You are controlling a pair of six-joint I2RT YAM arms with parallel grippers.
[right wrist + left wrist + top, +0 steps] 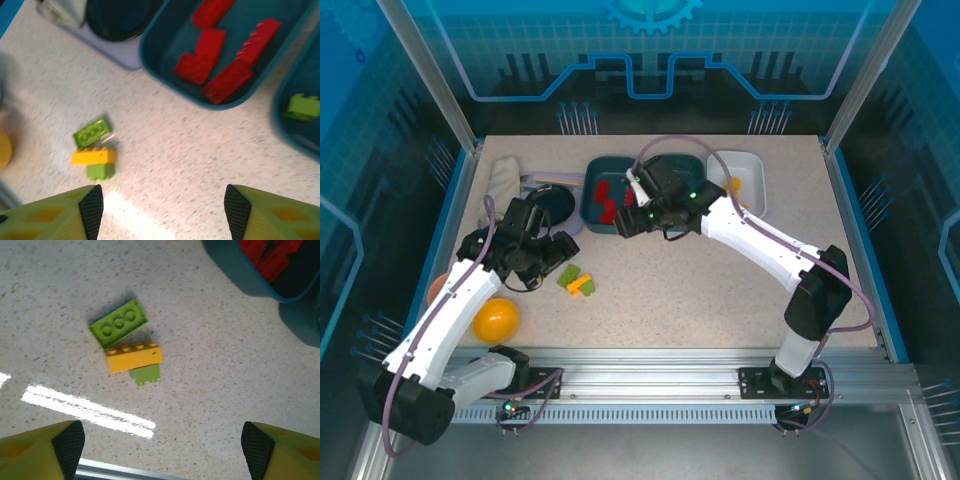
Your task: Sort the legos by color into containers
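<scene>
Speckled bench [720, 290] in a blue-walled cell. Three loose legos sit left of centre, toward the near edge, all touching: flat green brick [118, 323] and small green brick [145, 374] with yellow brick [133, 357] between them. Red legos [200, 57] lie in the teal tray [170, 40]. Left tool [162, 442] hovers over the cluster, jaws wide, empty. Right tool [163, 210] has jaws apart, empty. Bricks are likely light, rigid and slick. Pinch the yellow one across its long smooth faces, or the neighbours may drag along.

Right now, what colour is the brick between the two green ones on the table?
Yellow-orange; the brick shows best in the left wrist view.
</scene>
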